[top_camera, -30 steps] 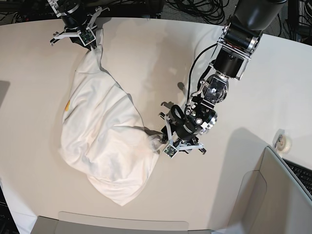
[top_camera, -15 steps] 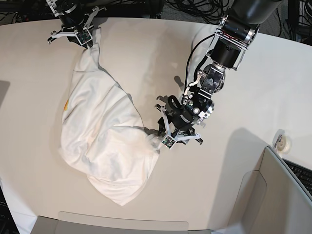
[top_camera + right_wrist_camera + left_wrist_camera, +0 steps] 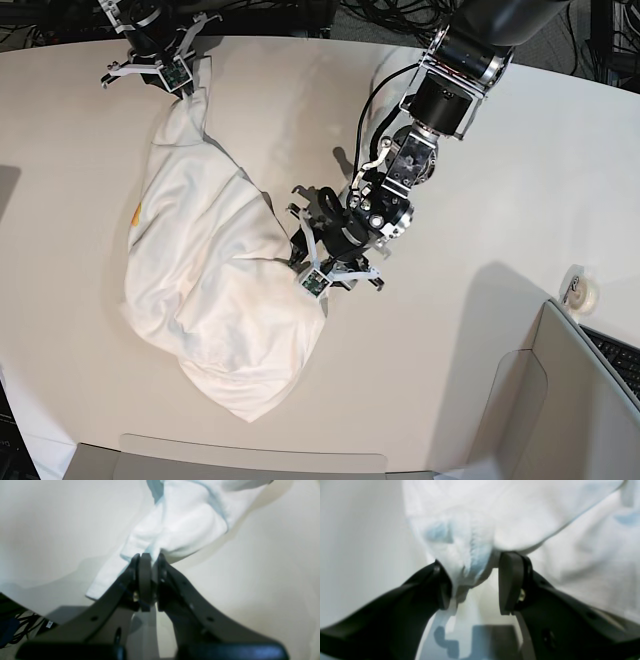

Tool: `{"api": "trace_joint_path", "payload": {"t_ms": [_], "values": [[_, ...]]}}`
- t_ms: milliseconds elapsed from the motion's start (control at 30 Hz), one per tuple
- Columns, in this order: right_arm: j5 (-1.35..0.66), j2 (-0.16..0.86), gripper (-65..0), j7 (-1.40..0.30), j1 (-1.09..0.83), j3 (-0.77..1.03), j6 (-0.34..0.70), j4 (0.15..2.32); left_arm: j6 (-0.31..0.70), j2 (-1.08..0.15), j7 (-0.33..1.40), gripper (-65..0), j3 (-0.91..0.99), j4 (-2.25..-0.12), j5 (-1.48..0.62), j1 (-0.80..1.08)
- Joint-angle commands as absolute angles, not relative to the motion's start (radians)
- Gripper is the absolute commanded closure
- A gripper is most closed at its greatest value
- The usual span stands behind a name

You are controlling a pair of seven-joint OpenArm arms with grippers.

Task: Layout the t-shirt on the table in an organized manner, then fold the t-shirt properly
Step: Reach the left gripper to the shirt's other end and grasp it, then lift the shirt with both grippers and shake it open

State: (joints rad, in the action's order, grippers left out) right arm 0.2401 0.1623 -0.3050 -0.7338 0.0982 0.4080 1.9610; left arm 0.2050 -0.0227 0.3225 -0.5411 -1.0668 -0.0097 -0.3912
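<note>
The white t-shirt (image 3: 210, 290) lies crumpled on the left half of the off-white table (image 3: 500, 200), plain side mostly up, with a bit of yellow print at its left edge. My right gripper (image 3: 185, 80) is shut on a stretched corner of the shirt at the far left edge; the right wrist view shows its fingers (image 3: 145, 580) pinched on white fabric (image 3: 190, 522). My left gripper (image 3: 312, 272) is at the shirt's right edge. In the left wrist view its jaws stand apart (image 3: 472, 580) with a bunch of fabric (image 3: 520, 512) between the fingertips.
A roll of tape (image 3: 581, 291) sits near the table's right edge. A grey-beige panel (image 3: 560, 400) stands at the front right with a keyboard (image 3: 620, 362) behind it. Cables (image 3: 400, 15) lie beyond the far edge.
My left arm has moved left, bringing its gripper from beside the shirt's right edge onto the fabric. The right gripper holds the same corner and has barely moved.
</note>
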Motion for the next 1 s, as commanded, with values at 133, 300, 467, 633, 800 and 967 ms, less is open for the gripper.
{"api": "trace_joint_path", "payload": {"t_ms": [133,300,467,633,800,967], "values": [[0.239,0.165,0.0,-0.283,-0.737,0.110,0.397,1.975,0.176,-0.019,0.173,0.0,-0.503,-1.090,-0.008,-0.417],[0.239,0.165,0.0,-0.283,-0.679,0.180,0.360,1.979,0.174,-0.025,0.139,0.0,-0.404,-1.259,-0.002,-0.344],[0.239,0.165,0.0,-0.283,-0.593,0.283,0.346,1.994,0.174,-0.088,0.170,0.0,-0.351,-1.546,-0.001,-0.236],[0.239,0.165,0.0,-0.283,-0.519,0.374,0.346,2.037,0.174,-0.145,0.321,0.0,-0.275,-1.794,-0.001,-0.148],[0.239,0.174,0.0,-0.280,-0.444,0.414,0.351,2.054,0.180,-0.157,0.414,0.0,-0.168,-1.998,-0.001,-0.065],[0.240,0.176,0.0,-0.275,-0.361,0.489,0.351,2.055,0.180,-0.217,0.470,0.0,-0.104,-2.084,-0.001,0.002]]}}
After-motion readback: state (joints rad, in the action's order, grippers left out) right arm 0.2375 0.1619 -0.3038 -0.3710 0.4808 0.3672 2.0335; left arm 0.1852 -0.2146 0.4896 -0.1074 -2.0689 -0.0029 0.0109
